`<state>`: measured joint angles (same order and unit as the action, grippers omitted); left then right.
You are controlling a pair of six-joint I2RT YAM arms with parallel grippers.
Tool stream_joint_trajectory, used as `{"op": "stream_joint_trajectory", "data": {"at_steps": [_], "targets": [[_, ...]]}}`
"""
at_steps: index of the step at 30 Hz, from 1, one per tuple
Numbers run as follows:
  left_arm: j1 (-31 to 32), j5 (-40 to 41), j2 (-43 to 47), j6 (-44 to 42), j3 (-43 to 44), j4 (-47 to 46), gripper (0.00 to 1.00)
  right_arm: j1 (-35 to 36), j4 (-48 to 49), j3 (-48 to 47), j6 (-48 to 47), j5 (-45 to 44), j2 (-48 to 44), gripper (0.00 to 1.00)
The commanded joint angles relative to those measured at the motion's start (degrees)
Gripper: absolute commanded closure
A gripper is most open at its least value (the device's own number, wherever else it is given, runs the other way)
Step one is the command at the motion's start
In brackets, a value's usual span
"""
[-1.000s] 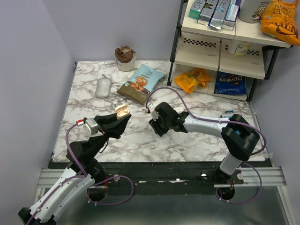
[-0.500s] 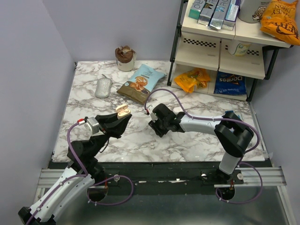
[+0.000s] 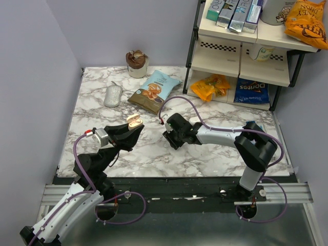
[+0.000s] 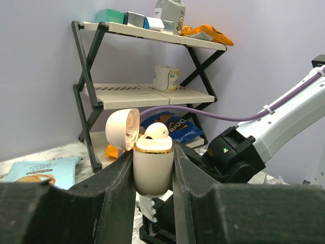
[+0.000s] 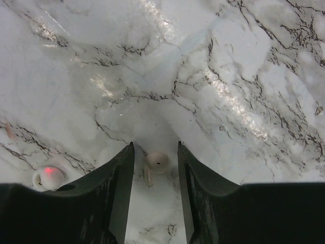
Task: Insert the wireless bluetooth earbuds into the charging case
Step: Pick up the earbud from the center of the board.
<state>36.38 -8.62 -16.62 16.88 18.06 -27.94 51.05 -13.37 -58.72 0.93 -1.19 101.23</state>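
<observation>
My left gripper (image 3: 132, 128) is shut on the charging case (image 4: 152, 170), a cream pebble with a gold rim, and holds it upright above the table. Its lid (image 4: 122, 128) hangs open to the left, and one earbud (image 4: 155, 130) sits in the case. The case also shows in the top view (image 3: 134, 121). My right gripper (image 5: 155, 148) is open and low over the marble. A second cream earbud (image 5: 156, 161) lies on the table between its fingers and touches neither. In the top view the right gripper (image 3: 171, 139) is right of the case.
A small round whitish thing with a red glow (image 5: 48, 177) lies left of the right gripper's left finger. A grey oval object (image 3: 113, 95), a snack bag (image 3: 155, 91) and a brown-topped jar (image 3: 137, 63) stand at the back. A shelf rack (image 3: 246, 56) stands at the back right.
The right gripper has come down slightly and its arm has shifted a little. The left arm and the case have not moved.
</observation>
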Motion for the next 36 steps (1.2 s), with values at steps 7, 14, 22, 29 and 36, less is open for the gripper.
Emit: {"op": "stream_joint_trajectory", "data": {"at_steps": [7, 14, 22, 29, 36], "targets": [[0.1, -1.0, 0.3, 0.5, 0.3, -0.7, 1.0, 0.4, -3.1, 1.8, 2.4, -1.2, -2.1, 0.48], [0.1, -1.0, 0.2, 0.7, 0.2, -0.8, 1.0, 0.8, -3.2, 2.8, 2.9, -0.9, -2.6, 0.47], [0.1, -1.0, 0.0, 1.0, 0.1, -1.1, 1.0, 1.4, -3.2, 2.5, 3.2, -0.8, -1.0, 0.5], [0.1, -1.0, 0.1, 0.7, 0.1, -1.0, 1.0, 2.0, -4.6, 0.2, 3.9, -1.2, 1.5, 0.65], [0.1, -0.8, 0.5, 0.4, 0.2, -0.4, 1.0, 2.0, -3.2, 1.3, 6.8, -5.5, -2.1, 0.81]]}}
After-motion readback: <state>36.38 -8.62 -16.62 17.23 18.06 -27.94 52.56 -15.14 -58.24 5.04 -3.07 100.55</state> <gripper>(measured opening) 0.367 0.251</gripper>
